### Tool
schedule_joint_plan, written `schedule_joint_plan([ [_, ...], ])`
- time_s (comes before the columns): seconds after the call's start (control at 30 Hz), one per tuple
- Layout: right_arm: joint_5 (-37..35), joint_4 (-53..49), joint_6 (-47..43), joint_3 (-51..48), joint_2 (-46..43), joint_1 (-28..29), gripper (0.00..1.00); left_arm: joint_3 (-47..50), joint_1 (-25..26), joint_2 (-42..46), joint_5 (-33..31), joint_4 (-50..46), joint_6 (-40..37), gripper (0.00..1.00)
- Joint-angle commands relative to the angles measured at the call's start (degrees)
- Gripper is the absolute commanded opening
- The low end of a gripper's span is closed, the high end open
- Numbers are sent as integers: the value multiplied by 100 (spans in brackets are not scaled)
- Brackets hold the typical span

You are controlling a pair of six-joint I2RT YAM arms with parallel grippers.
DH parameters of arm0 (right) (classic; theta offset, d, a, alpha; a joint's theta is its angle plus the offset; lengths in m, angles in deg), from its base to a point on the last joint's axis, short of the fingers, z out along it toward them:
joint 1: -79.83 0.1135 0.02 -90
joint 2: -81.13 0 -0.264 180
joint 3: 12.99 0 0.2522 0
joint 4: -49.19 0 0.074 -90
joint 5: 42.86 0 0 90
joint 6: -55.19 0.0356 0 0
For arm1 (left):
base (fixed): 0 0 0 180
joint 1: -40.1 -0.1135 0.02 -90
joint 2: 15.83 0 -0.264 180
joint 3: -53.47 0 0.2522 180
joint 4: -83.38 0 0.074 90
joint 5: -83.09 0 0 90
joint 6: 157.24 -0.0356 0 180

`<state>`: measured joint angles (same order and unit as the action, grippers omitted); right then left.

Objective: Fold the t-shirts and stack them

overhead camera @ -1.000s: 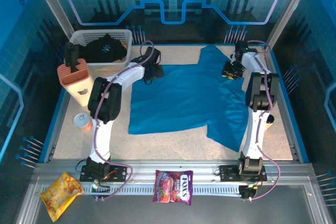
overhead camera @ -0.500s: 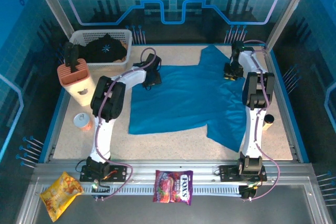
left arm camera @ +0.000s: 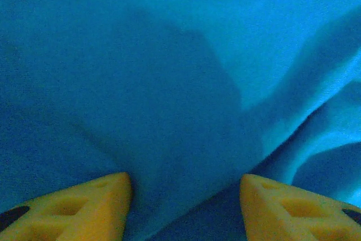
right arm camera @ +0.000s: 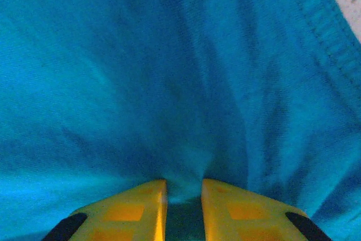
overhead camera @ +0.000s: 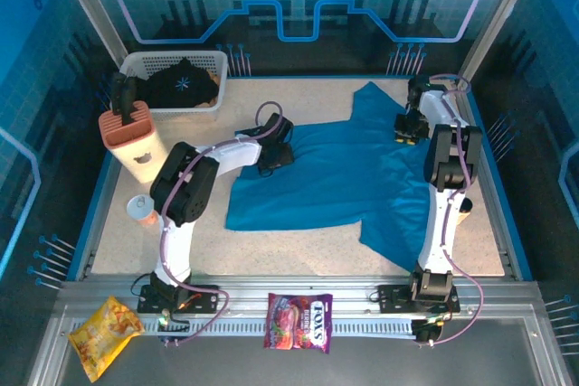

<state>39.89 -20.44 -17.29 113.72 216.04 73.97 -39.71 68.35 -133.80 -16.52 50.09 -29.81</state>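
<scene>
Speckled surface (overhead camera: 289, 255): teal-blue t-shirt (overhead camera: 335, 178) dragged inward at its left edge.
Its right shoulder is under the slightly open right pincer (overhead camera: 407, 126); the left pincer (overhead camera: 274, 153) is half-spread over a fold, and a grip cannot be told. Folding is judged begun; the black t-shirt (overhead camera: 184, 83) is left in the basket (overhead camera: 181, 108).

Teal t-shirt (overhead camera: 335, 178) spread flat; black t-shirt (overhead camera: 181, 86) seemingly bunched in basket (overhead camera: 185, 107).

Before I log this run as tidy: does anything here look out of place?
The teal t-shirt lies askew and rumpled, one corner trailing toward the front. The black t-shirt sits bunched in the white basket. A yellow snack bag and a purple candy bag lie on the near rail.
</scene>
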Motion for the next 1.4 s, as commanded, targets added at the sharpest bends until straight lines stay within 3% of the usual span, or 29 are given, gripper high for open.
schedule_joint_plan([
  [0.0,-211,-263,120,-335,-359,-114,24,158,-5,210,385,-565,101,55],
  [0.23,135,-15,118,-637,-953,-143,26,34,13,919,262,-708,-64,56],
  [0.43,445,-69,-31,-678,-1621,-84,32,-993,-250,1090,-148,-1548,-777,61],
  [0.63,588,103,-65,-1225,-2408,141,38,-1794,-1098,459,446,-1878,-1321,60],
  [0.8,908,352,40,-1821,-2781,257,39,-2807,-1551,-640,549,-2437,-1700,56],
  [1.07,1014,621,129,-2402,-3021,462,36,-3561,-1770,-1602,22,-2578,-1834,49],
  [1.37,1039,735,138,-2643,-2921,525,35,-3679,-1805,-1916,-524,-2657,-2094,48],
])
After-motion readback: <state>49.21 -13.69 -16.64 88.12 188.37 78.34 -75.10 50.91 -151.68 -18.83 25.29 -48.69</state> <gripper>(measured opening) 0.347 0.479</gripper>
